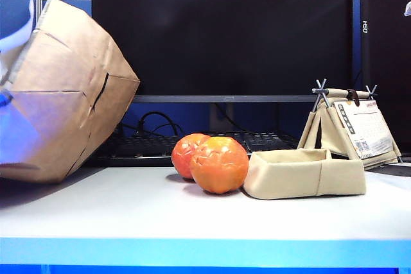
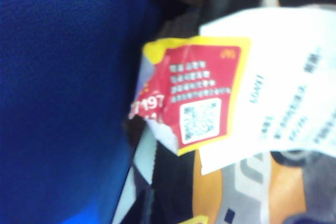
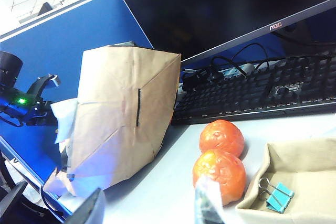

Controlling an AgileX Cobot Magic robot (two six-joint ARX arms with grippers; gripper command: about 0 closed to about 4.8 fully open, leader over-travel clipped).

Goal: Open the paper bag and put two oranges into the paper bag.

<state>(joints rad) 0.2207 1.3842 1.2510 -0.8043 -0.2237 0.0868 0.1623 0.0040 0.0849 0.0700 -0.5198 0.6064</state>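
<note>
Tipping light, crumply paper bag [image 1: 64, 94] left of oranges [image 1: 218, 165]; left gripper, unseen, fully closed, probably gripping its receipt edge. Right gripper [image 3: 149, 208] hanging half-open, empty.

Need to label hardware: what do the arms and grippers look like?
Left arm, beside the paper bag in the right wrist view: black, rounded joints, green light. Left gripper hidden behind the bag. Right gripper, above the table before the oranges: two dark fingers.

Ext cam low, frontal; right wrist high, both see oranges [image 1: 212, 162], bag [image 1: 61, 94].
</note>
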